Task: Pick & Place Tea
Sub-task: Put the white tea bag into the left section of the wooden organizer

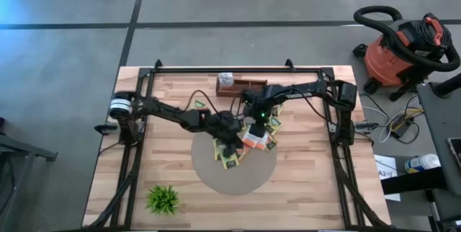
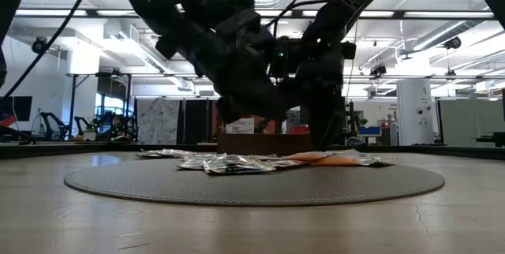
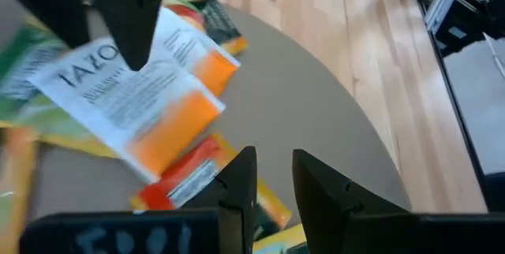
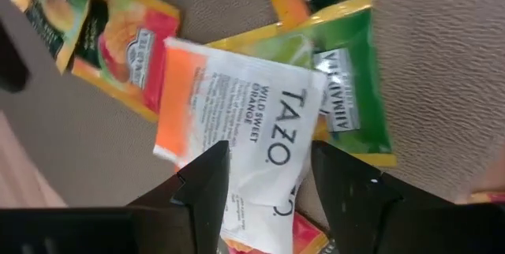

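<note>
From above, both arms are reaching in over the wooden bench [image 1: 302, 181], meeting at the far edge of the round grey mat [image 1: 234, 178]. The left hand [image 1: 229, 148] is hanging over a few yellow-green tea sachets [image 1: 229, 158] on the mat, and the right hand [image 1: 257, 125] is sitting just beside it over the white-and-orange sachet [image 1: 252, 139]. A small green plant [image 1: 163, 199] is standing on the near left corner, a wooden box [image 1: 241, 86] at the far edge, and a red shop vacuum [image 1: 400, 52] on the floor to the right.

Down at bench level, the two dark hands are crowding together just above the pile of sachets [image 2: 237, 162], which is lying flat on the mat [image 2: 252, 187].

Through the left wrist camera, the left hand [image 3: 272, 177] is showing its fingers [image 3: 239, 183] a little apart, gripping nothing, hovering over a red-and-yellow sachet [image 3: 185, 179]. Beyond them the right arm's fingers are straddling the white-and-orange sachet [image 3: 134, 104].

Through the right wrist camera, the right hand [image 4: 268, 175] is holding its fingers [image 4: 209, 179] on either side of the white-and-orange sachet [image 4: 245, 140], not yet clamping its near edge. Green sachets [image 4: 351, 88] and yellow-red ones [image 4: 126, 49] are lying around it on the mat.
</note>
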Motion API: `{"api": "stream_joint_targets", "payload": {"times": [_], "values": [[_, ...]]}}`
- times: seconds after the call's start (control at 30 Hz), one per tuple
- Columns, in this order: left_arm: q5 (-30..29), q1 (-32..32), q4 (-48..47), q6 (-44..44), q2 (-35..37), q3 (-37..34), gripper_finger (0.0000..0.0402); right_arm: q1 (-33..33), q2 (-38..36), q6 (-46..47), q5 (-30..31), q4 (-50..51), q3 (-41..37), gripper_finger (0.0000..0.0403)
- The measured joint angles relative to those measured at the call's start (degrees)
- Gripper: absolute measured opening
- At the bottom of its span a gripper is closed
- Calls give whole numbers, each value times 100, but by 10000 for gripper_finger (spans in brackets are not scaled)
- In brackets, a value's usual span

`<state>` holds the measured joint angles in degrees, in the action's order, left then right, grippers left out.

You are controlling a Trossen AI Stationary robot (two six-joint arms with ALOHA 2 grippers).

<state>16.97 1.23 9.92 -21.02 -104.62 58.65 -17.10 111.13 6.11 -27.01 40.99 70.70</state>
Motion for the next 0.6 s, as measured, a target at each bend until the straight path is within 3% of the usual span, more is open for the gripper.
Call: {"api": "stream_joint_targets", "payload": {"times": [0.33,0.6], "values": [[-261,-65,104,-17,-861,523,78,120,0,-468,-249,-92,-1,178],[-395,-58,105,-4,-1064,587,78,155,-1,-571,-324,-114,2,178]]}}
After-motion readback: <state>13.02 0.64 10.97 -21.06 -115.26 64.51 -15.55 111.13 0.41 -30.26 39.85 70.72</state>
